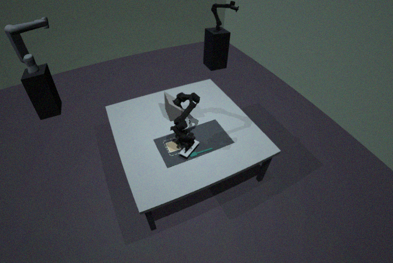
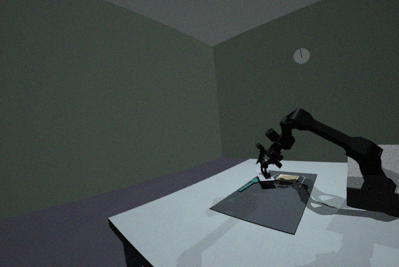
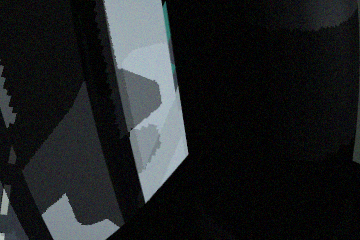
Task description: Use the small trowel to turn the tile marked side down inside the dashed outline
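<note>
— Fingers (image 1: 187,145): what are they on?
— Clamped on a pale flat plate (image 1: 189,152), low over the mat (image 1: 219,136), just beside the dashed outline (image 1: 165,152).
— And the trowel (image 1: 201,151)?
— It is that plate, in the gripper; the teal thing lying flat on the mat, its head next to the plate, is another tool.
— The tile (image 1: 172,146)?
— Tan, inside the outline, partly hidden by the arm (image 1: 185,110) from above; the wrist view is mostly black housing.
— Farther out?
— A grey upright panel (image 1: 169,107) stands behind the arm, well apart.
</note>
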Motion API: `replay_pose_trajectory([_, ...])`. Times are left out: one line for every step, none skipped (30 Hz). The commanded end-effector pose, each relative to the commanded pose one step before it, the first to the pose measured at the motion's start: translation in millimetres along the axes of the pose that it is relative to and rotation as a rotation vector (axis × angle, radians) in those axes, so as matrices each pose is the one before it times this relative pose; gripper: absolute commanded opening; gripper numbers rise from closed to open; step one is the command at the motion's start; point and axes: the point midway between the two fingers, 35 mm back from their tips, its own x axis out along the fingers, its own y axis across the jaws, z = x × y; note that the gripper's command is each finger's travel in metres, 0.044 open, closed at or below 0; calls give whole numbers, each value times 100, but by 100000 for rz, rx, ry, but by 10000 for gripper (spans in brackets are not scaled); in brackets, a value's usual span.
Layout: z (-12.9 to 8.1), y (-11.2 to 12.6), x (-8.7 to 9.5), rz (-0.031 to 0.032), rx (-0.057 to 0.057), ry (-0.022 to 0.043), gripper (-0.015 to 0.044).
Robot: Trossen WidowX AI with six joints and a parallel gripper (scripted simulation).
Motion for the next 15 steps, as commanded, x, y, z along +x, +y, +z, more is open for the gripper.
replay_pose_trajectory([3369,-2087,1473,-886,-6298,-6925,0])
replay_pose_trajectory([762,-353,452,-16,-1349,-1709,0])
replay_pose_trajectory([763,-352,453,-15,-1343,-1721,0])
replay_pose_trajectory([763,-350,454,-14,-1337,-1731,0])
replay_pose_trajectory([762,-348,455,-13,-1330,-1742,0])
replay_pose_trajectory([762,-346,456,-13,-1324,-1751,0])
replay_pose_trajectory([762,-344,456,-12,-1318,-1761,0])
replay_pose_trajectory([762,-342,457,-12,-1313,-1770,0])
replay_pose_trajectory([761,-341,457,-12,-1307,-1778,0])
replay_pose_trajectory([760,-339,457,-12,-1302,-1786,0])
replay_pose_trajectory([760,-338,457,-13,-1296,-1794,0])
replay_pose_trajectory([759,-336,457,-13,-1291,-1801,0])
replay_pose_trajectory([758,-335,457,-14,-1286,-1808,0])
replay_pose_trajectory([757,-333,456,-14,-1282,-1814,0])
replay_pose_trajectory([756,-332,456,-15,-1277,-1820,0])
